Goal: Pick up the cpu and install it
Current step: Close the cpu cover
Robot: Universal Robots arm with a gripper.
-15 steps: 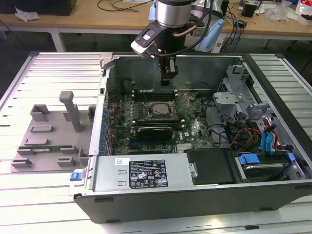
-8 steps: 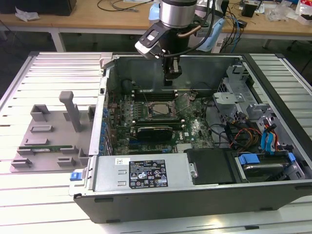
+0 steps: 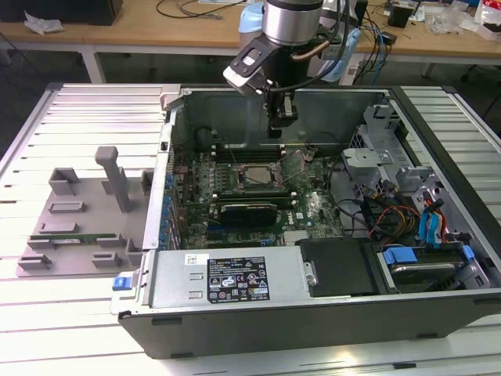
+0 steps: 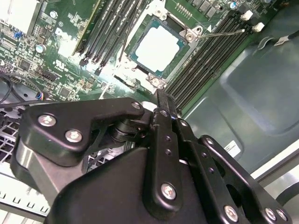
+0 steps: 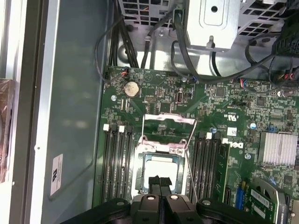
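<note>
Silver-topped cpu [image 4: 158, 46] lies seated in the open motherboard socket [image 5: 141, 161], directly beneath the gripper [image 5: 160, 182], whose fingers [image 5: 153, 183] hang clenched together, grasping nothing.

Open computer case [image 3: 313, 325] on desk [image 3: 70, 117], centre to right of exterior view. Tray block [image 3: 82, 211] on desk at frame left, beside case. Motherboard [image 3: 202, 188] inside case, left of centre. cpu [image 3: 252, 177] in socket mid-board; graphics card [image 3: 249, 210] just below it in frame. Drive cage [image 3: 376, 157] and cables [image 3: 391, 215] in case's right part. Hand [image 3: 275, 131] above board, upper centre.
</note>
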